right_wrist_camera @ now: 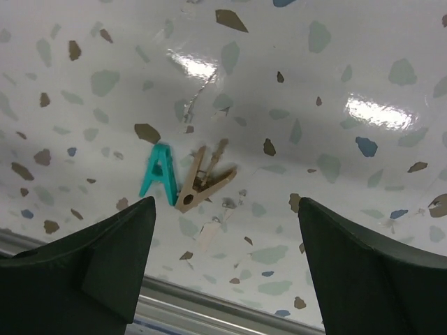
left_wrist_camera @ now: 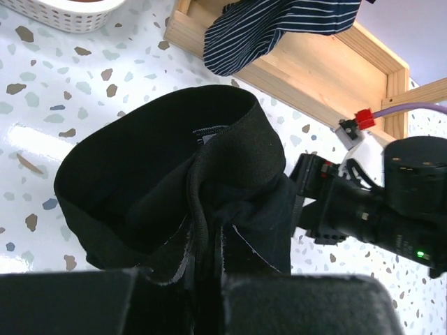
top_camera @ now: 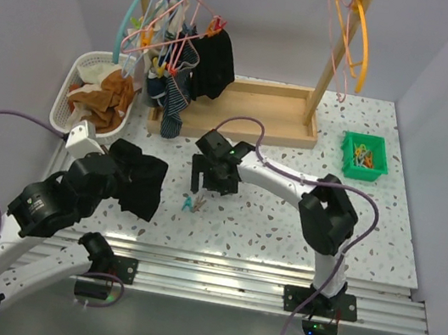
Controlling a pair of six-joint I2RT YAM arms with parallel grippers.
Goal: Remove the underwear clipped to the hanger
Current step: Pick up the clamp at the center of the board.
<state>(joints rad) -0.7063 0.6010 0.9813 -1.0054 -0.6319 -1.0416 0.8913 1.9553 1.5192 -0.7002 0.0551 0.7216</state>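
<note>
Left claw (left_wrist_camera: 187, 283) is pressed shut on one black underwear (left_wrist_camera: 160, 160), which is held limp in front of the rack (top_camera: 243, 106), off its left end. In front of the rack's middle, the right claw (right_wrist_camera: 225, 209) is held spread and empty over two pegs (right_wrist_camera: 206, 180). Another pair (top_camera: 216, 63) is seen clipped above the rack's left end, long axis hanging down. It lies straight beyond the right claw, which is judged the nearer and the free one.

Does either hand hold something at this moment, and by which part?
The left hand is shut on the black underwear, pinching a bunched fold of cloth near its waistband. The right hand is open and holds nothing.
</note>
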